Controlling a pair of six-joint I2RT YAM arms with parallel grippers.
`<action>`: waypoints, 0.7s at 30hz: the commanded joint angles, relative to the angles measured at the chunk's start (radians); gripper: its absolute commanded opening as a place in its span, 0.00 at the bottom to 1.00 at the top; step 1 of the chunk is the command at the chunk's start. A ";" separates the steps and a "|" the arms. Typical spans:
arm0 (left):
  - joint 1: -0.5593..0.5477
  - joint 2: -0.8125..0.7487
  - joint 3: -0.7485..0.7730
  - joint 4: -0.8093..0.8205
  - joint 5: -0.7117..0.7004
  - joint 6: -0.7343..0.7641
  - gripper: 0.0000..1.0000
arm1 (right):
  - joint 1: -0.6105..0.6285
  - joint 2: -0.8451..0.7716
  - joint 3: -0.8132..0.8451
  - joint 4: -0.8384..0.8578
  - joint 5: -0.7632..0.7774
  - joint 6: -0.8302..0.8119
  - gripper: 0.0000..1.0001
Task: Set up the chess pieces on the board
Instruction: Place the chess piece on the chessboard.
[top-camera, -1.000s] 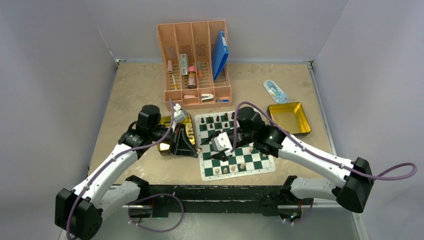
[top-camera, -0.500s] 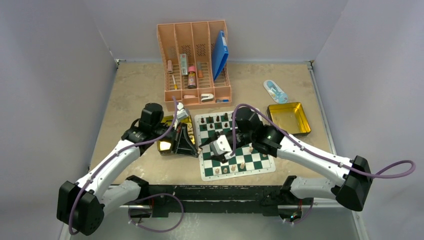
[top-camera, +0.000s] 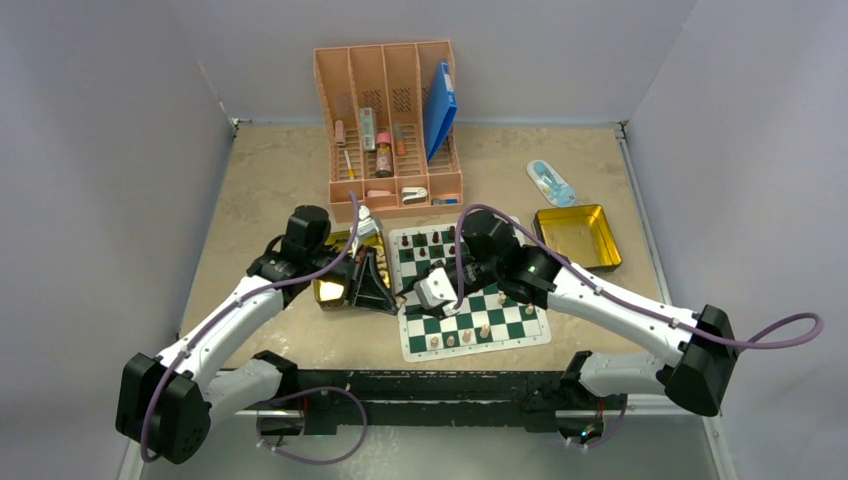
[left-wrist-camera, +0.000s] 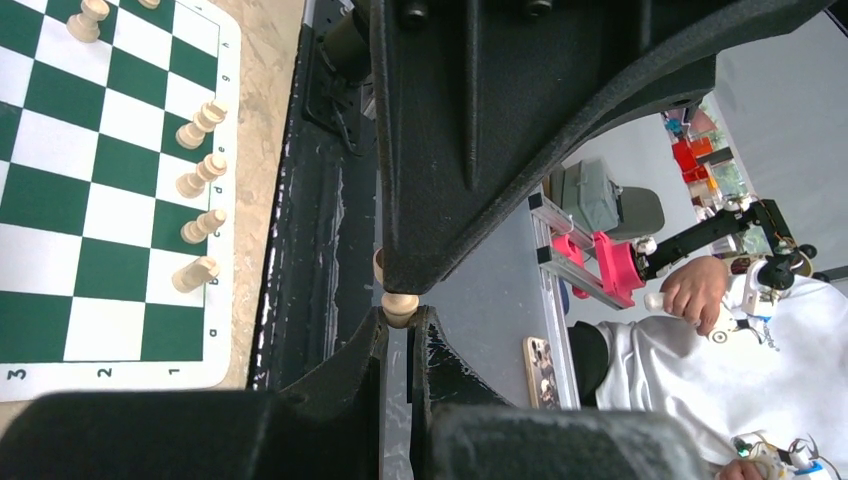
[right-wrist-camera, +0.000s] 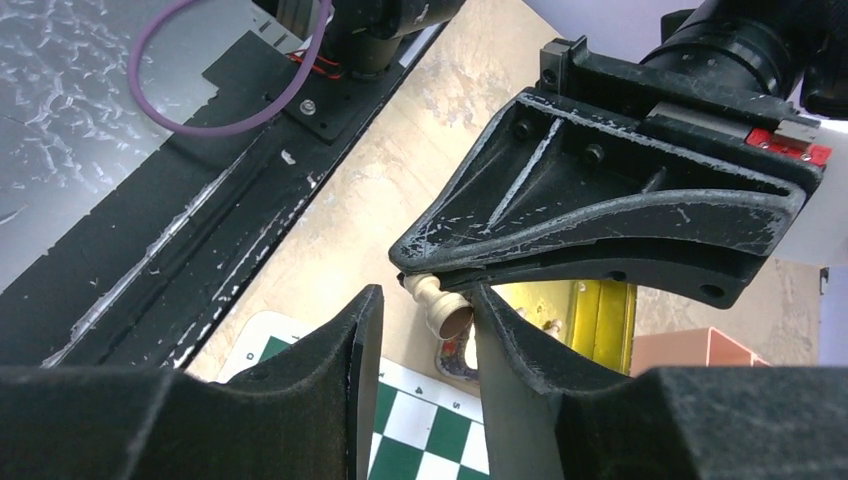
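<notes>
Left gripper (left-wrist-camera: 400, 322): fingers closed narrow on the head end of one pale chess piece (right-wrist-camera: 445, 312), which is held off the surface at the left edge of the board (top-camera: 518, 322), base pointing away from the fingertips.

Right gripper (right-wrist-camera: 425, 300): positioned over the board's left part, facing the left gripper. Its fingers stand apart on either side of the held piece. One finger (right-wrist-camera: 500, 335) is at or nearly at the base, and whether it touches cannot be told. A gap shows on the other side.

Board contents: dark pieces (top-camera: 432, 240) stand along the board's far edge, and pale pieces (top-camera: 452, 340) stand in the row along its near edge.

Surroundings: one gold tin (top-camera: 330, 290) lies just left of the board, partly under the left gripper. A second gold tin (top-camera: 578, 235) lies right of the board. A pink organiser (top-camera: 392, 120) stands beyond the board's far edge.
</notes>
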 joint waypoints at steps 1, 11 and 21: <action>-0.005 0.005 0.050 0.013 0.029 0.004 0.00 | 0.005 0.009 0.065 -0.056 -0.046 -0.053 0.38; -0.004 0.013 0.076 -0.018 0.033 0.005 0.00 | 0.005 0.009 0.047 -0.070 -0.018 -0.056 0.21; -0.003 0.023 0.125 -0.076 -0.094 -0.001 0.08 | 0.004 -0.003 -0.021 0.092 0.035 0.148 0.08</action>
